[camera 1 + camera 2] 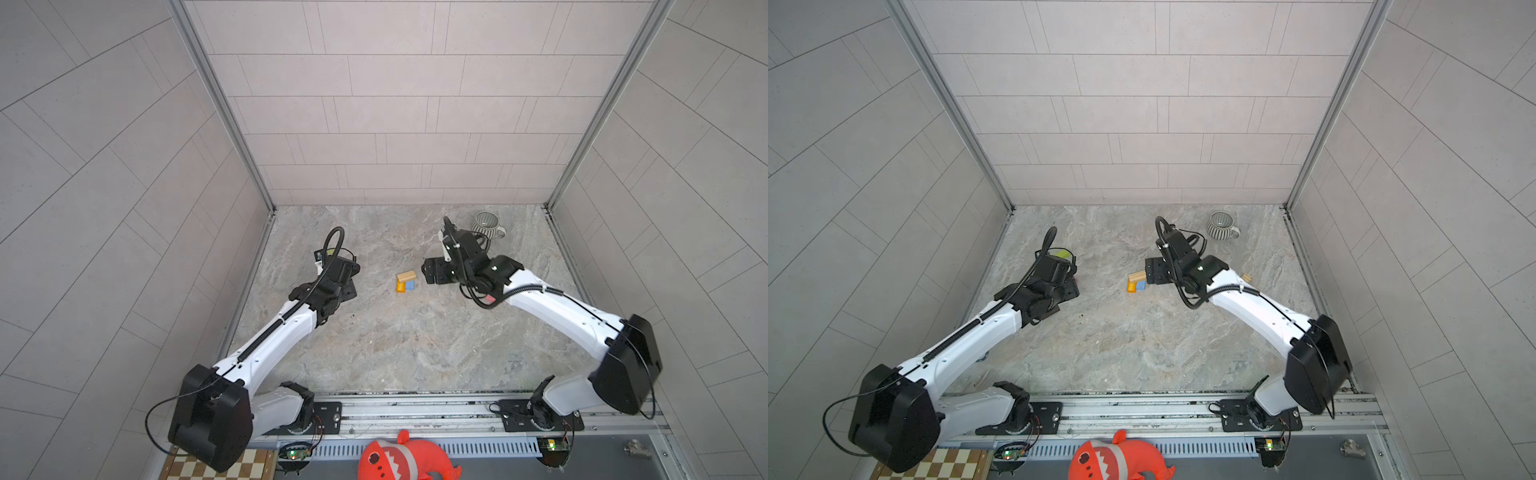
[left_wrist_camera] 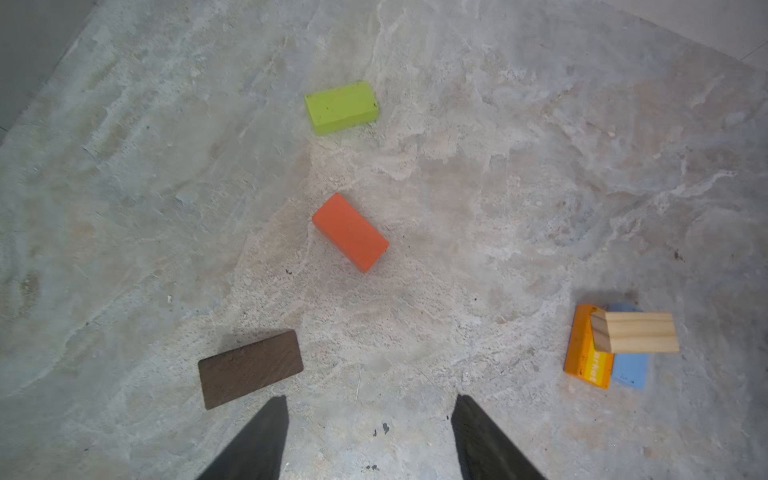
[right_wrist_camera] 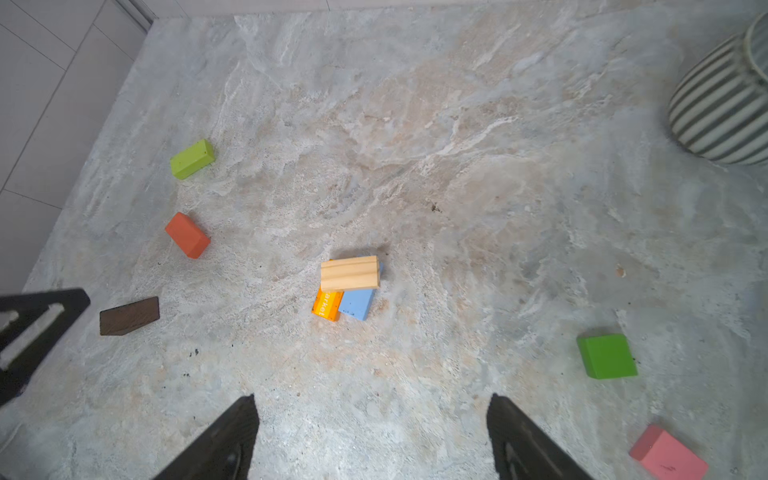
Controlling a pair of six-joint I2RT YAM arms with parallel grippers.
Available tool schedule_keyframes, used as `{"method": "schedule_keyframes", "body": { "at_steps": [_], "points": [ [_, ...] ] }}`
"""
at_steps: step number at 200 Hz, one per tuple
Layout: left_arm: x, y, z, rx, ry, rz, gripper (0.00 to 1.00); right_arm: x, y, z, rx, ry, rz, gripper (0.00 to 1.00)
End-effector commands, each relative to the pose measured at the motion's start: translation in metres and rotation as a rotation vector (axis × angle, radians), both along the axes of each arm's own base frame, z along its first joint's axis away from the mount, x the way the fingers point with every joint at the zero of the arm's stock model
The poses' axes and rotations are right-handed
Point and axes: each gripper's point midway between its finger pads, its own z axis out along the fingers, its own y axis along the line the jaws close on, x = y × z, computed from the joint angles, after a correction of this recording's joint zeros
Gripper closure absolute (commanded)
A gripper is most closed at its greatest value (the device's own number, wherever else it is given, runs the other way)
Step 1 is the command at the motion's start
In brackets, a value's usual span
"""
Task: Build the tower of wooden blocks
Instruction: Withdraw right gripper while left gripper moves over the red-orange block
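Observation:
A tan block (image 3: 350, 273) lies across an orange lettered block (image 3: 326, 308) and a blue block (image 3: 357, 303) mid-table; this small stack shows in both top views (image 1: 406, 276) (image 1: 1137, 276). My right gripper (image 3: 372, 399) hovers just right of it, open and empty. My left gripper (image 2: 371, 401) is open over bare stone, with nothing between its fingers. Ahead of it lie a dark brown block (image 2: 250, 369), an orange-red block (image 2: 350, 232) and a lime block (image 2: 340, 107). A green cube (image 3: 606, 356) and a pink block (image 3: 668, 455) sit near the right arm.
A grey-and-white striped mug (image 1: 487, 225) stands at the back right. Tiled walls close in three sides of the table. A small tan block (image 1: 1246, 277) lies beside the right arm. A red plush toy (image 1: 407, 461) lies beyond the front rail.

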Motion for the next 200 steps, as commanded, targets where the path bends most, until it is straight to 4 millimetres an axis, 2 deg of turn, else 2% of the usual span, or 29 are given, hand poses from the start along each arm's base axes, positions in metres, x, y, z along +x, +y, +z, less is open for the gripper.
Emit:
{"method": "schedule_keyframes", "body": {
  "at_steps": [1,19,40,68,87,89,114,149,200],
  "points": [
    [0.004,0.009,-0.006,0.052,0.112,0.001,0.27,-0.014,-0.005,-0.009,0.043,-0.057,0.042,0.08],
    [0.019,0.011,-0.007,0.104,0.17,-0.011,0.19,-0.027,-0.016,-0.015,0.062,-0.091,0.033,0.01],
    [0.03,0.003,-0.016,0.104,0.251,-0.068,0.14,-0.038,-0.022,-0.02,0.107,-0.12,0.031,0.0],
    [0.04,-0.026,-0.039,0.064,0.371,-0.306,0.1,-0.046,-0.029,-0.027,0.104,-0.135,0.049,0.0],
    [0.047,-0.029,-0.041,0.129,0.415,-0.435,0.09,-0.046,-0.035,-0.03,0.102,-0.15,0.045,0.0],
    [0.047,-0.029,-0.041,0.139,0.42,-0.451,0.09,-0.049,-0.038,-0.039,0.091,-0.133,0.044,0.0],
    [0.05,-0.019,-0.04,0.223,0.452,-0.541,0.08,-0.053,-0.041,-0.045,0.144,-0.136,0.039,0.0],
    [0.046,0.002,-0.063,0.251,0.503,-0.55,0.08,-0.061,-0.035,-0.053,0.215,-0.117,0.065,0.0],
    [0.051,0.014,-0.082,0.227,0.502,-0.538,0.09,-0.064,-0.034,-0.048,0.236,-0.123,0.075,0.0]
  ]
}}
